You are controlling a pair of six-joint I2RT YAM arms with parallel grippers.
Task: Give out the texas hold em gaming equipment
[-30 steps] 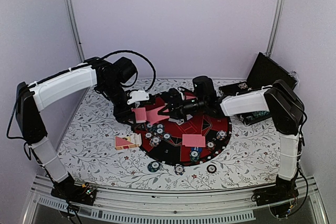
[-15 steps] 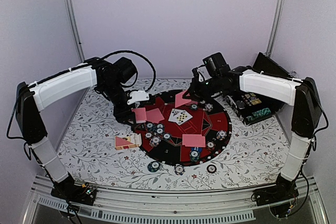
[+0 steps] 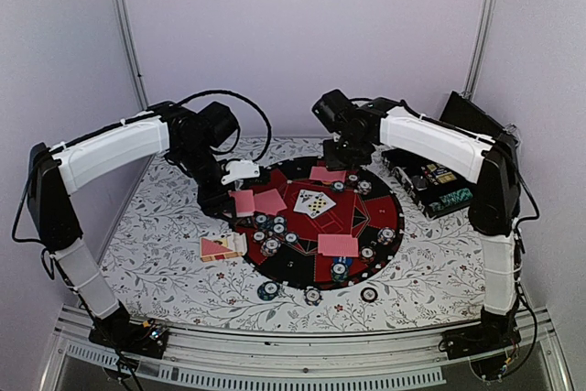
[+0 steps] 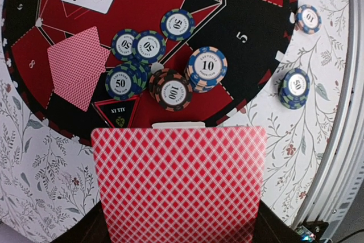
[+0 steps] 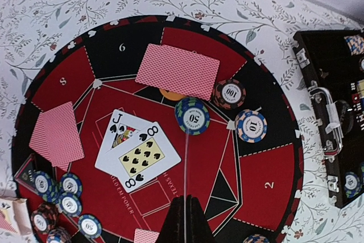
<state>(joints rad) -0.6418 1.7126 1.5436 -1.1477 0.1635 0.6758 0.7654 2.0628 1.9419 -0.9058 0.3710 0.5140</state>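
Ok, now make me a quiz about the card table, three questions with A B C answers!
1. Where is the case?
A) right of the mat
B) left of the mat
C) on top of the mat

2. How many cards lie face up?
A) none
B) two
C) five

3. What is the left gripper doing?
A) hanging open
B) shut on a chip
C) shut on a deck of cards

Answers:
1 A: the top view shows it open beside the mat's right edge.
2 B: a jack and an eight of spades lie mid-mat, and every other card shows its red back.
3 C: a red-backed deck fills the bottom of the left wrist view, held there.
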